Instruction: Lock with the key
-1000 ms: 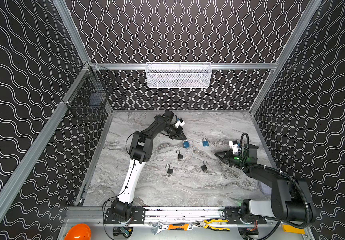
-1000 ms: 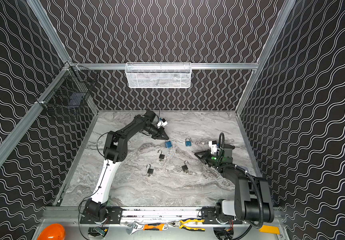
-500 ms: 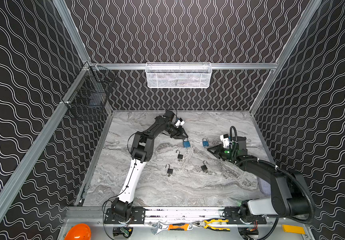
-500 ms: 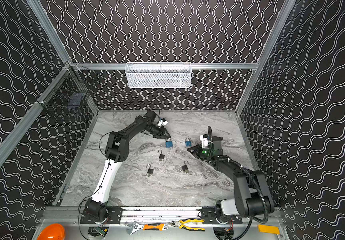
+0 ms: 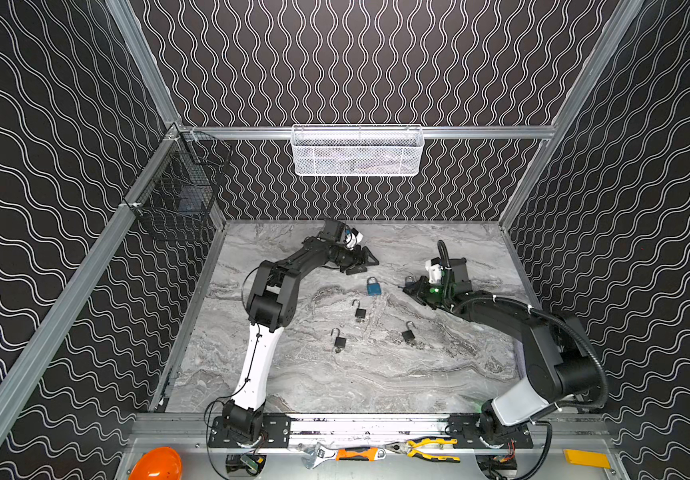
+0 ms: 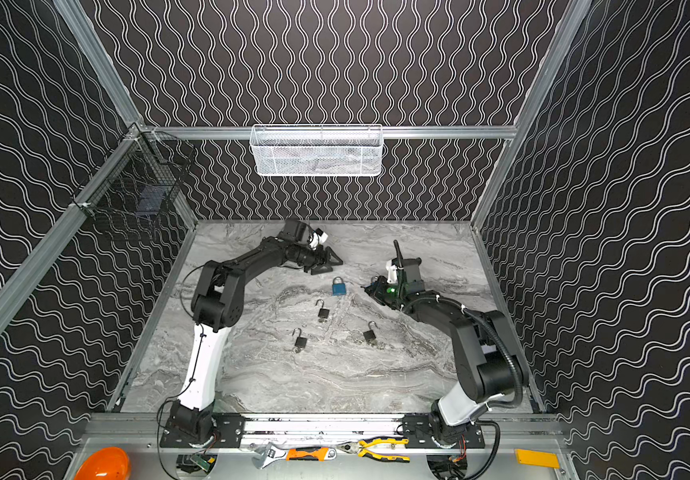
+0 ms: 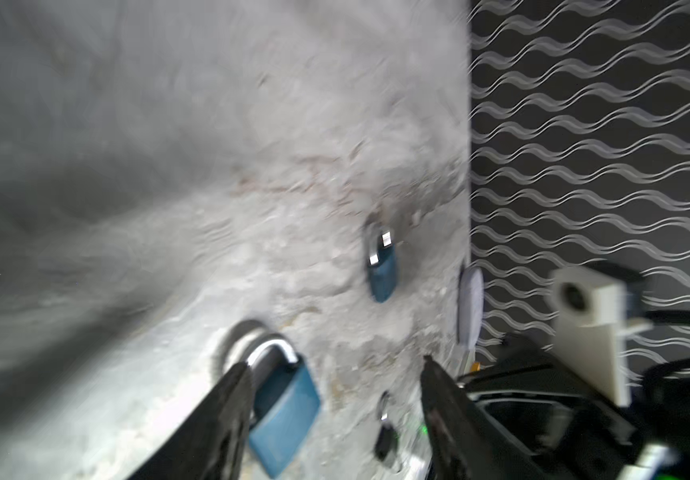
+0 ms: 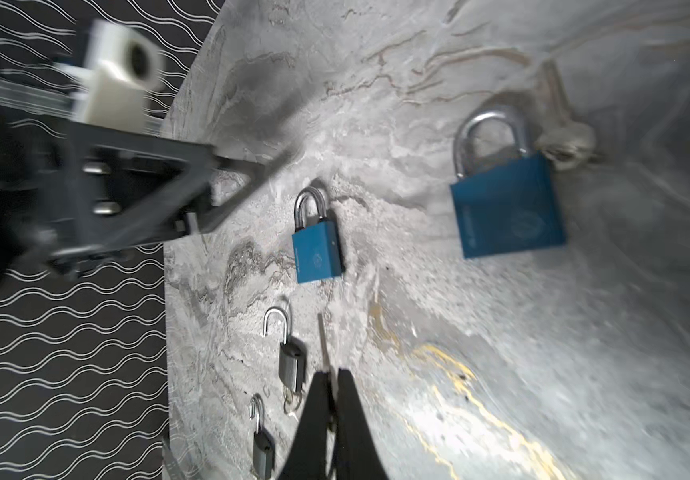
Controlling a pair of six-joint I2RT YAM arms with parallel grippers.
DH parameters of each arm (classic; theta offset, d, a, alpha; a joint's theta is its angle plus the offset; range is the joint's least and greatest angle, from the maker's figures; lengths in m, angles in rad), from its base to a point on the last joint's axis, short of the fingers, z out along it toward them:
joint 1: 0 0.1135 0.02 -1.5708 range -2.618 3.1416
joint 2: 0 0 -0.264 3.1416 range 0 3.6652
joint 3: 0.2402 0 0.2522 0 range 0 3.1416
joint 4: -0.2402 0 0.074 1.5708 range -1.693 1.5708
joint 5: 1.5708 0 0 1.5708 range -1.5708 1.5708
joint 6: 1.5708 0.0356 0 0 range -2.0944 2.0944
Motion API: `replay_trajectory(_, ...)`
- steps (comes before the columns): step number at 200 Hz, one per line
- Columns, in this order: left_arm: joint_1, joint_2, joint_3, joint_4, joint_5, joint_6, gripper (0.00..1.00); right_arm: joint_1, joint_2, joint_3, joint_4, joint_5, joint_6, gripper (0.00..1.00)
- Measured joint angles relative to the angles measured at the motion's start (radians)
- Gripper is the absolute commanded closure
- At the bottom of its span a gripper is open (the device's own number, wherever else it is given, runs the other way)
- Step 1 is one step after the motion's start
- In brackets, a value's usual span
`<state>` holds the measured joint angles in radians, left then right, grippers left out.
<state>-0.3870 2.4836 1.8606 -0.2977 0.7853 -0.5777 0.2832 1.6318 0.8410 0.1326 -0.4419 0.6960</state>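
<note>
Marble table [image 5: 335,382]: left gripper [image 7: 335,365] spread just beside the blue padlock [image 5: 373,286], far centre; right gripper [image 8: 332,374] pinches the key [image 8: 323,345]. Nothing's holding the padlock, so it'll probably skid when the key pushes in.

The square padlock [image 5: 373,286] is blue with a silver shackle, the slim key [image 8: 321,345] silver, the marble tabletop [image 5: 335,382] veined grey, the wall panels [image 5: 44,124] black with white waves.
</note>
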Motion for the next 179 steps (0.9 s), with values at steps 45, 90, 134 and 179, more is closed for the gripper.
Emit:
replay_trajectory(45,0.001,-0.232,-0.162,0.089,-0.090,-0.021,0.19,0.044,0.106,0.109,-0.029,0.073,-0.001,1.00)
replay_trajectory(90,0.002,-0.553,-0.475,0.117,-0.241,-0.013,0.15,0.076,0.189,0.196,-0.062,0.129,0.000,1.00)
replay_trajectory(134,0.002,-0.880,-0.789,0.137,-0.387,-0.021,0.09,0.105,0.240,0.234,-0.062,0.183,0.003,1.00)
replay_trajectory(179,0.002,-1.145,-0.992,0.135,-0.523,-0.064,0.01,0.121,0.307,0.248,-0.059,0.219,0.026,0.98)
